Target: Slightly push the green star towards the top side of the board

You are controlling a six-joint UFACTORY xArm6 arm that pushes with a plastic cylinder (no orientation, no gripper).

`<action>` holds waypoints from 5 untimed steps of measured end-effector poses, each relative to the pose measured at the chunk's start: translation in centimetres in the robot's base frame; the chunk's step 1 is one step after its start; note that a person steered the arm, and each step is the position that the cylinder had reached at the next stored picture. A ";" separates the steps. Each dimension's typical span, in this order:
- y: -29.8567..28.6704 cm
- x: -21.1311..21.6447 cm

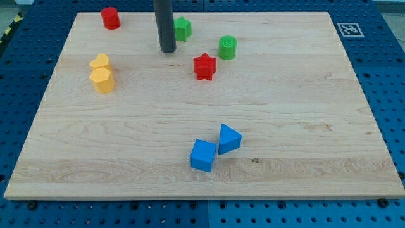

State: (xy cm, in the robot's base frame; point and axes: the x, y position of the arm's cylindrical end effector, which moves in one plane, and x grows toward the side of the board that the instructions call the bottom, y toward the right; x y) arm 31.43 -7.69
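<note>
Filling most of the view, the pale wooden board (209, 120) shows long straight grain and a small dark knot near the blue pieces, and it rests on a blue perforated table (386, 76) whose holes run in a regular grid. A black-and-white square marker (347, 28) sits at the board's top right corner. My rod is smooth, dark and cylindrical, cut off by the view's top edge; my tip (168, 50) is a bare end with nothing held, just left of and slightly below the green star (182, 28), whose left side the rod hides. The matte blocks follow: a blue cube (203, 156) touching a blue wedge-like block (229, 139) near the bottom, a yellow hexagonal block (102, 80) against a yellow heart (99, 62) at left, a red star (204, 66), a green cylinder (228, 47), and a red cylinder (111, 18) at top left.
</note>
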 end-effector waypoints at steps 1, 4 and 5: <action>0.2 -1.9; 0.3 -3.5; 0.3 -4.5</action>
State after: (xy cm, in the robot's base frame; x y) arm 26.92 -7.35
